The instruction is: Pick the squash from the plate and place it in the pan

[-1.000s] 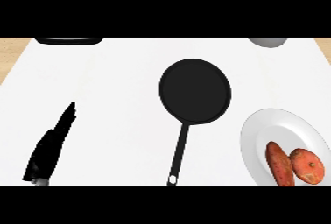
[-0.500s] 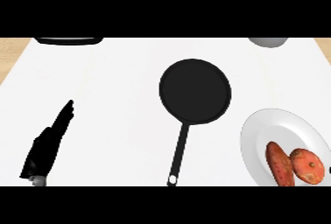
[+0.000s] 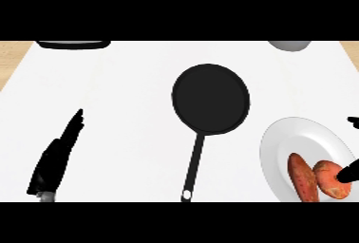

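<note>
The orange-brown squash [image 3: 308,179] lies on the near part of a white plate [image 3: 294,137] at the lower right. The black pan [image 3: 210,97] sits in the middle of the counter, empty, with its long handle [image 3: 193,166] pointing toward me. Only fingertips of my right hand [image 3: 348,173] show at the right edge: one dark tip overlaps the squash's right end, and another hangs over the counter beyond the plate's far right rim, well apart from the first. My left hand [image 3: 56,159] rests open at the lower left, fingers straight and pointing away from me, far from the pan.
A dark flat object [image 3: 73,44] lies at the far left edge of the counter. A grey bowl-like thing [image 3: 289,45] sits at the far right edge. Wooden surface [image 3: 14,52] shows beyond the white counter's left corner.
My right hand's fingertips have come into view at the right edge, beyond the plate and at the squash. The left hand has hardly moved.
</note>
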Tool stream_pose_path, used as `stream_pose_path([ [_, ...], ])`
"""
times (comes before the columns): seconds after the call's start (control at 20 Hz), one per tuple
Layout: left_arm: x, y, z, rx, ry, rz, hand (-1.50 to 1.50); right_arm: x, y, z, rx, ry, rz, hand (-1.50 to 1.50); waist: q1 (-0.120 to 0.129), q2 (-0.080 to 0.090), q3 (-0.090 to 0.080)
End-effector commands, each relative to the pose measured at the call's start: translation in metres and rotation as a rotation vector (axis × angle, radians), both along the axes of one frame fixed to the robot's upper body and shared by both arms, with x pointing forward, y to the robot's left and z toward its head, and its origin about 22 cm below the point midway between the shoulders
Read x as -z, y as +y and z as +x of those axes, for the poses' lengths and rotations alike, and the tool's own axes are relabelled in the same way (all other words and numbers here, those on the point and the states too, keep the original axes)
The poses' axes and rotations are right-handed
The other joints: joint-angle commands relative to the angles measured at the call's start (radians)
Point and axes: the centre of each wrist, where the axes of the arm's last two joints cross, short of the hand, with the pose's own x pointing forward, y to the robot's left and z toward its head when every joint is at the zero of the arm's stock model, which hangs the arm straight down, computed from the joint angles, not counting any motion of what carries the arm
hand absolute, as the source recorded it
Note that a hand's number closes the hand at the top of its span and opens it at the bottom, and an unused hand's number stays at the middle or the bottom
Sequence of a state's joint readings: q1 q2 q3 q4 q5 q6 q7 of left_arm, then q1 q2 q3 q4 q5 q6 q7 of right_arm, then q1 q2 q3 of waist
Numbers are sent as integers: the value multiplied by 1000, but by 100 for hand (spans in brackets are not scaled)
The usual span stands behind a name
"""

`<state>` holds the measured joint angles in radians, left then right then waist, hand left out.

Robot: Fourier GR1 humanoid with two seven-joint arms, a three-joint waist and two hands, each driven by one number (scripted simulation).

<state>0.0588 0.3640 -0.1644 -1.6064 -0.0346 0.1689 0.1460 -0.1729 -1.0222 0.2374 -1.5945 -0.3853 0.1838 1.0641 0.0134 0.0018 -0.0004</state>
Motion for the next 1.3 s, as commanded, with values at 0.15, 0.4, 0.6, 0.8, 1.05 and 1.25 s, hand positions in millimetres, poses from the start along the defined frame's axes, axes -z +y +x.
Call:
stream_pose_path([
  [0.15, 13, 4, 9, 15, 11, -19, 0, 11, -5, 15, 27, 155, -59, -150, -5, 2, 0],
  [0.4, 24, 2, -12, -14, -1, 2, 0, 40, 0, 2, 41, 192, -76, -150, -10, -1, 0],
  [0.6, 15, 17, -14, -22, 2, 6, 0, 57, 7, -6, -3, 230, -67, -150, -11, -3, 0],
  [0.8, 1, 15, -2, -28, 19, 2, 0, 67, 11, 1, 31, 234, -77, -150, -11, -2, 0],
  [1.05, 3, -2, -2, -14, 10, -11, 0, 84, 13, -6, 17, 237, -75, -150, -10, -2, 0],
  [1.25, -5, 6, -3, 1, 7, 2, 0, 92, 6, 7, 40, 243, -61, -150, -2, -1, 1],
])
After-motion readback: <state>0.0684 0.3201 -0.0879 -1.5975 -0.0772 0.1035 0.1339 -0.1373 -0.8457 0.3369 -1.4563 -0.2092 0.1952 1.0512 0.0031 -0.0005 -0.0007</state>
